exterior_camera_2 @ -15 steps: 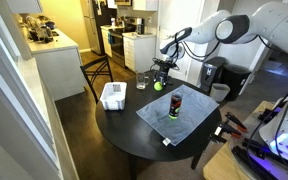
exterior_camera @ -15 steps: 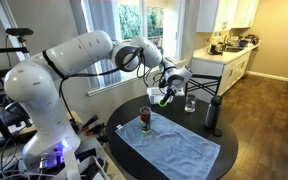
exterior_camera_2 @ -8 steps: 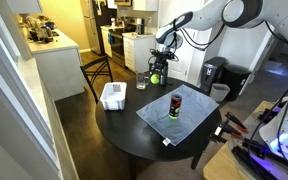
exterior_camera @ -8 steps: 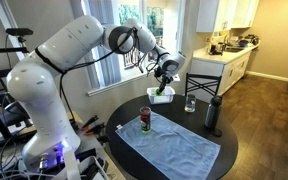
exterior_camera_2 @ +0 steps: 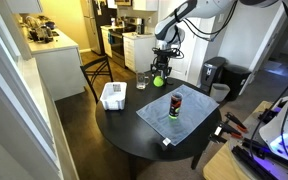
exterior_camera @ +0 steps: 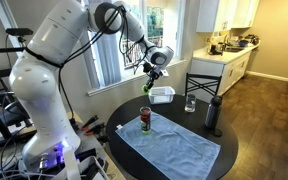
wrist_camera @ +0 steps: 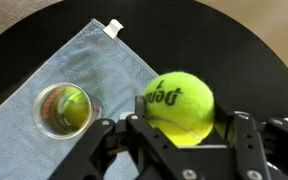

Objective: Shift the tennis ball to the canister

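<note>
My gripper (wrist_camera: 184, 135) is shut on the tennis ball (wrist_camera: 179, 105), a fuzzy yellow-green ball with black lettering. In both exterior views the gripper (exterior_camera: 149, 62) (exterior_camera_2: 162, 68) holds the ball (exterior_camera: 148, 92) (exterior_camera_2: 158, 80) high above the round table. The canister (exterior_camera: 146, 120) (exterior_camera_2: 176, 104), a clear tube with a dark red lower part, stands upright on the blue towel (wrist_camera: 94, 60). In the wrist view its open top (wrist_camera: 64, 108) lies to the left of the ball, with something yellow-green showing inside.
A white plastic box (exterior_camera: 162, 94) (exterior_camera_2: 113, 95), a short clear glass (exterior_camera: 190, 103) (exterior_camera_2: 141, 82) and a tall black bottle (exterior_camera: 213, 115) also stand on the black round table (exterior_camera: 119, 128) (exterior_camera_2: 124, 125). A chair (exterior_camera: 202, 88) stands behind the table.
The arm has swung upward and sideways, carrying the gripped ball higher above the table and away from the white box and the glass.
</note>
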You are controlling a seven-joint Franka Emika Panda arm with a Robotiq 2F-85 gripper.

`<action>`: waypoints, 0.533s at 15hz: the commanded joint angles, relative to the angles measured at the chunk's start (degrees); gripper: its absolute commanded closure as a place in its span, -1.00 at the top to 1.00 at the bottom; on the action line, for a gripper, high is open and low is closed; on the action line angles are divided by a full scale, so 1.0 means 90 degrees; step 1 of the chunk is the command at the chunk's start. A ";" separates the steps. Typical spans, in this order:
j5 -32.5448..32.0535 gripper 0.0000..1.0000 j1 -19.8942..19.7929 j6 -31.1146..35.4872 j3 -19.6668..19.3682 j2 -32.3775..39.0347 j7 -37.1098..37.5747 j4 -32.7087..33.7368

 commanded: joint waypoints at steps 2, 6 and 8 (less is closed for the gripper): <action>0.0069 -0.19 0.0198 0.0341 -0.0328 -0.0969 -0.0425 -0.1395; 0.0162 -0.19 0.0134 0.0633 -0.0565 -0.1326 -0.0406 -0.2112; 0.0218 -0.19 0.0089 0.0644 -0.0667 -0.1450 -0.0390 -0.2401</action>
